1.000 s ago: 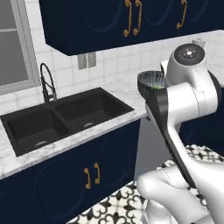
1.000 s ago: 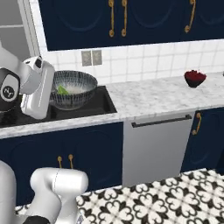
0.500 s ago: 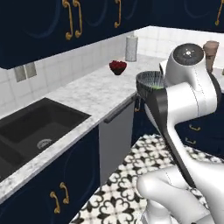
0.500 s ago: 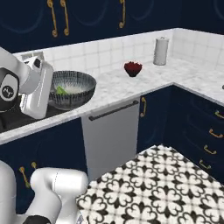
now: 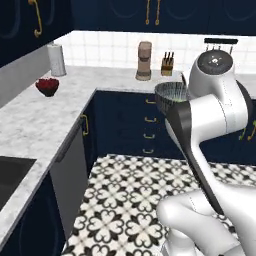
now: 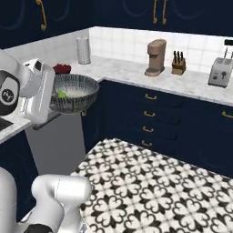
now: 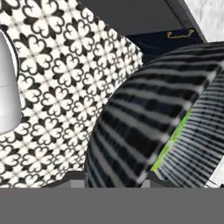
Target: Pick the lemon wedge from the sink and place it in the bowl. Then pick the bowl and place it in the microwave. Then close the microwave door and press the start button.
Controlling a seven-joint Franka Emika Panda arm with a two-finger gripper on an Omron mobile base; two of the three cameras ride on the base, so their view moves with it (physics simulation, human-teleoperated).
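With the arm raised over the patterned floor (image 6: 150, 182), I have the bowl (image 6: 75, 92) held up in the air by its rim, the gripper (image 7: 114, 175) pinched narrow on it. The lemon wedge (image 6: 62, 94) lies inside the bowl. A strip of the sink (image 5: 11, 175) sits beside me on my left.

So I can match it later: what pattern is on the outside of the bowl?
Fine pale lines on dark, running down the bowl; clearest in the hand view.

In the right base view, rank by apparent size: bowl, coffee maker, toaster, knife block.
1. bowl, though nearness to the camera inflates it
2. coffee maker
3. toaster, close to the coffee maker
4. knife block
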